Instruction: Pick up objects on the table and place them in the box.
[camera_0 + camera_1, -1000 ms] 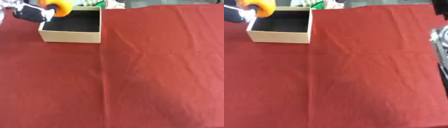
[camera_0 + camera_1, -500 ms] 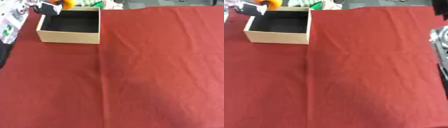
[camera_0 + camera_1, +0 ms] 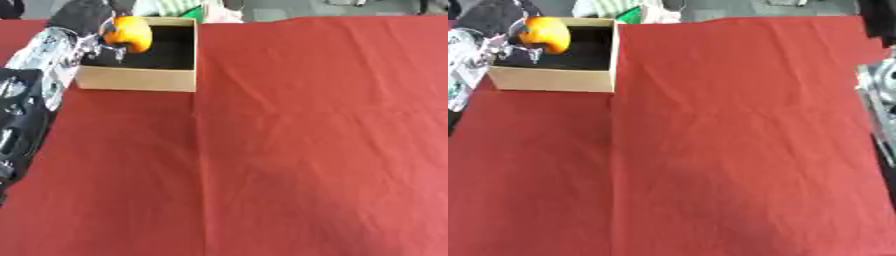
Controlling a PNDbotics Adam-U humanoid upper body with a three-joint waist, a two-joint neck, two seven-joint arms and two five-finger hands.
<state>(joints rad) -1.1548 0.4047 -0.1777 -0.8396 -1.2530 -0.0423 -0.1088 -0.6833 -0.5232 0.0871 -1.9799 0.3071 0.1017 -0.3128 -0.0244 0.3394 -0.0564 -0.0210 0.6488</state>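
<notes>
Orange rounded object (image 3: 128, 34), glossy, sits in the robot's black left hand (image 3: 86, 19), whose fingers are curled round it from the far-left side. It hangs over the left part of the open tan cardboard box (image 3: 140, 80) with its dark inside, which stands at the far left corner of the red cloth-covered table (image 3: 297, 150). The silver and black left arm (image 3: 35, 70) runs along the table's left edge. A silver part of the right arm (image 3: 878, 85) shows at the right edge; whether that hand's fingers are apart or together cannot be told.

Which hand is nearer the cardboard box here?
Left. The left hand holds an orange object over the cardboard box. The right hand is only partly visible, at the right edge.
</notes>
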